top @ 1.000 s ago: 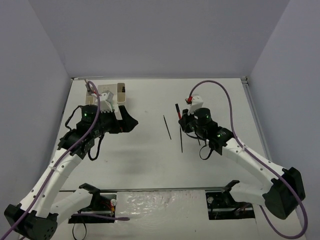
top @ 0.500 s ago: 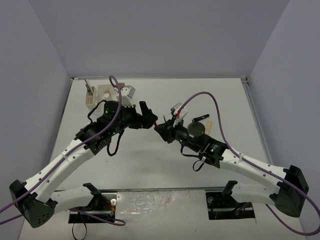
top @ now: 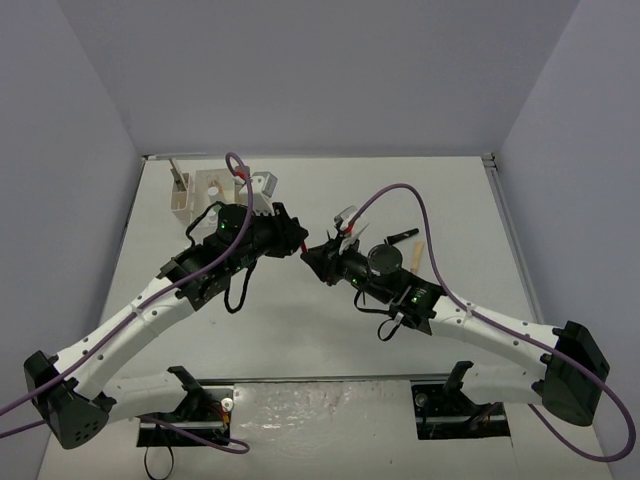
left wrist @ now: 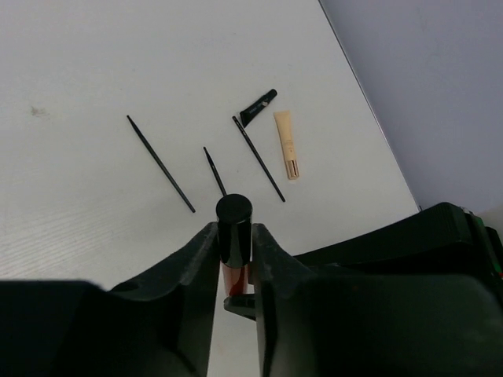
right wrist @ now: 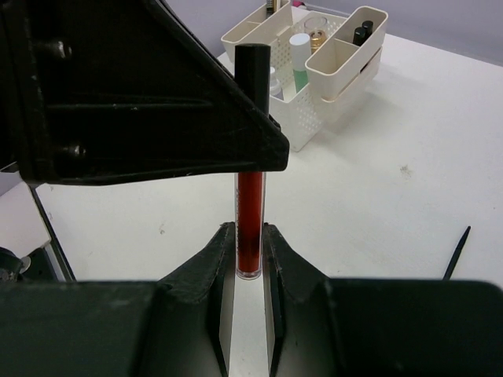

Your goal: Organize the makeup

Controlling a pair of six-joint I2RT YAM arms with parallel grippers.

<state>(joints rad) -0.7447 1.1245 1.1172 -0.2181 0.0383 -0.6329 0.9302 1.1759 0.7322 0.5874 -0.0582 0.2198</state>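
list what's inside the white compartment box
Showing in the box: a pale green bottle, an amber bottle and black caps in the side bin. The compartment floors, and anything sitting low, are hidden by the walls.

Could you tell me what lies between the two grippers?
A red tube with a black cap, gripped by both: left gripper on the cap, right gripper on the red body, shown in both wrist views.

holds the left arm [top: 130, 322] and the right arm [top: 490, 330] stretched inward, wrists almost nose to nose at the middle. pinches the black cap of a red tube [right wrist: 250, 212] in the left gripper [left wrist: 234, 236], and clamps its red end in the right gripper [right wrist: 249, 242], fingers tight.
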